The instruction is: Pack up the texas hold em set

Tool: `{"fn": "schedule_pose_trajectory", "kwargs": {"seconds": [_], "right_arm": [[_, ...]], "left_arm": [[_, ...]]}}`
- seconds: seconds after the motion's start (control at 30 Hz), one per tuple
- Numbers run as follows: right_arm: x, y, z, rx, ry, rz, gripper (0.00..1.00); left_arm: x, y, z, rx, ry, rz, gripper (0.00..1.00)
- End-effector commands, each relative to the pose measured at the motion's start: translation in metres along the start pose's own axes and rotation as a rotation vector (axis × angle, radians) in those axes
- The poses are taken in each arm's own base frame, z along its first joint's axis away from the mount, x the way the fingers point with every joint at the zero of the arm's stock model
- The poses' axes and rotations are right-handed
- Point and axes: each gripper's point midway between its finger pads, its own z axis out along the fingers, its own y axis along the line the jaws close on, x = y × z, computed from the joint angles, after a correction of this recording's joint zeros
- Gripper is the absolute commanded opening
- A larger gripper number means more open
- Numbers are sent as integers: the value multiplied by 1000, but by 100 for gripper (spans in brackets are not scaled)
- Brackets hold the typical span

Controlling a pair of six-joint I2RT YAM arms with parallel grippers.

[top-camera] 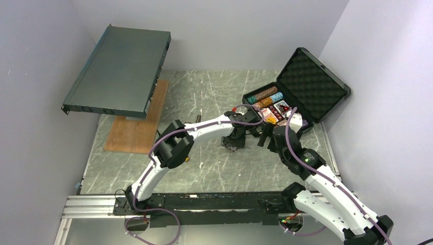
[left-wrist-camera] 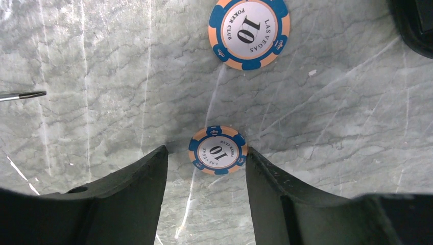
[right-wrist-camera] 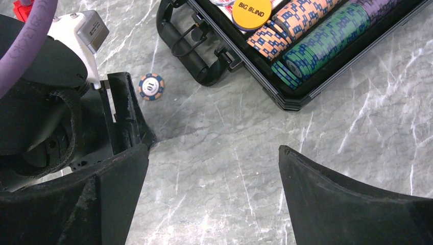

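On the marble-patterned table (top-camera: 204, 168) the black case (top-camera: 312, 84) lies open at the far right, its foam lid raised and rows of striped chips (right-wrist-camera: 316, 41) packed inside. The right gripper (right-wrist-camera: 213, 149) hangs over bare table just near of the case, jaws spread wide, holding nothing. To its left, the left gripper (left-wrist-camera: 206, 151) stands half open, straddling a loose chip (left-wrist-camera: 218, 150) that lies flat on the table, unclamped. A second chip (left-wrist-camera: 249, 33) lies beyond the fingertips. Both read "LAS VEGAS POKER CLUB 10". A yellow button (right-wrist-camera: 251, 13) in the case reads "BIG BLIND".
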Motion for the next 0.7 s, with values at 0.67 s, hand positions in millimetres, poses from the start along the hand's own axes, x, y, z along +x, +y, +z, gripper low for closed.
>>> {"fn": "schedule_pose_trajectory", "kwargs": {"seconds": [0.67], "right_arm": [[-3,10,5,-31,-7,15,100]], "left_arm": [[-24,5,-48,101,-115,81,26]]}}
